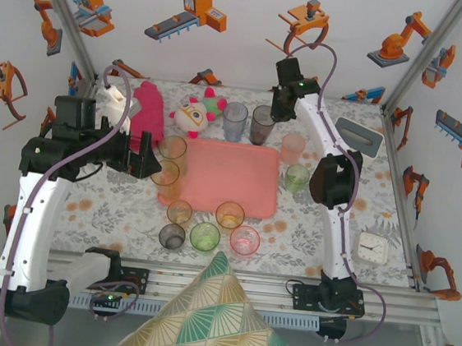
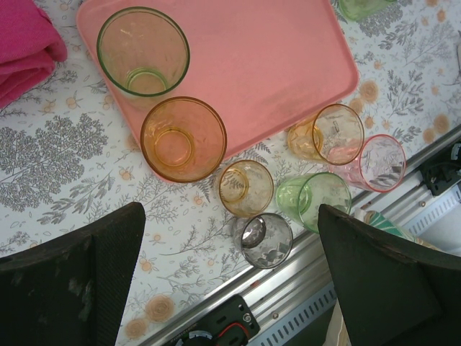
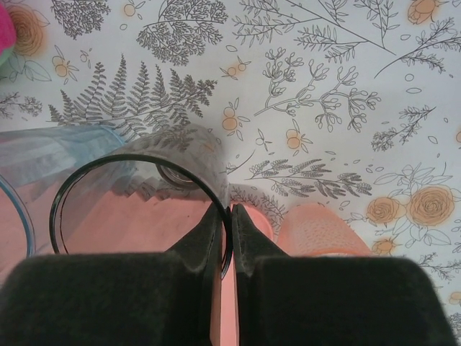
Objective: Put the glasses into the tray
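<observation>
The salmon-pink tray (image 1: 222,176) lies mid-table with two glasses inside it. My right gripper (image 1: 279,108) is shut on the rim of a tall grey glass (image 1: 262,125) just behind the tray's far edge; its fingertips (image 3: 216,220) pinch the dark rim of that grey glass (image 3: 137,191). A bluish glass (image 1: 235,121) stands beside it. Pink (image 1: 292,148) and green (image 1: 297,177) glasses stand to the tray's right. My left gripper (image 1: 145,162) hangs open left of the tray, above the table (image 2: 230,288). Green (image 2: 142,52) and amber (image 2: 183,138) tall glasses stand at the tray's left edge. Several short glasses line the front, among them grey (image 2: 266,240) and green (image 2: 313,202).
A magenta rolled towel (image 1: 146,114) and a plush toy (image 1: 198,112) lie at the back left. A small white-rimmed grey box (image 1: 359,137) sits back right and a small clock (image 1: 372,248) front right. A patterned cushion (image 1: 215,320) overlaps the near rail.
</observation>
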`<state>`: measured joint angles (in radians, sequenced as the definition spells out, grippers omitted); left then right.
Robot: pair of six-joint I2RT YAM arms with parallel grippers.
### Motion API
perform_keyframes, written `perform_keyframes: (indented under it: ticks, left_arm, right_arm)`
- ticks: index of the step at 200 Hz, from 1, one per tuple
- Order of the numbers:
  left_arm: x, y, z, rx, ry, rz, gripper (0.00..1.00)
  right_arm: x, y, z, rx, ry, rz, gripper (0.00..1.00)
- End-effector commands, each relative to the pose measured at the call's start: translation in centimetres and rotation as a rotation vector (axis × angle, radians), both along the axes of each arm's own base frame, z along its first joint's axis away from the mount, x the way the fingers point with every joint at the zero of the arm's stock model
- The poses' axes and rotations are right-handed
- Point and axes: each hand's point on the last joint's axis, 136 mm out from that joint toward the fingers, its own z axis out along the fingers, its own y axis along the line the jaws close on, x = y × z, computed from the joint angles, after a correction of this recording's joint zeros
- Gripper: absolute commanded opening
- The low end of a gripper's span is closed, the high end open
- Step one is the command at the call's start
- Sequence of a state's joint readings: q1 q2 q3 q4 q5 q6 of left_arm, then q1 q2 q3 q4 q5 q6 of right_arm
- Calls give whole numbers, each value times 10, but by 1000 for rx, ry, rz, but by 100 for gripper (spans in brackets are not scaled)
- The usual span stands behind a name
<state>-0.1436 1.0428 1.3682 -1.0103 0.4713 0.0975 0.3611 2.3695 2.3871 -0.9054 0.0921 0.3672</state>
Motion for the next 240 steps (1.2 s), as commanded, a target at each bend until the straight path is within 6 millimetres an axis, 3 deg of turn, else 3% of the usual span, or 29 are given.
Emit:
perform_keyframes:
  ticks: [1,36,98,184,240]
  left_arm:
    - [-3,-2,10,-18,-20,-5,97]
    - [-3,-2,12,-19,-25,-1,97]
    - [1,4,14,8,-38,34,97]
    - [5,13,18,32,-57,87,97]
    - [3,16,21,36,-63,102,97]
  right_arm:
    - [6,-3,5,20,-9,-12,7]
    - [10,-4,18,42,-38,-21,5]
    - [11,-20,60,66,-111,-56,4]
    - [-17,-33,121,59,-185,-48,4]
    - [-47,-37,165,42,-241,-31,4]
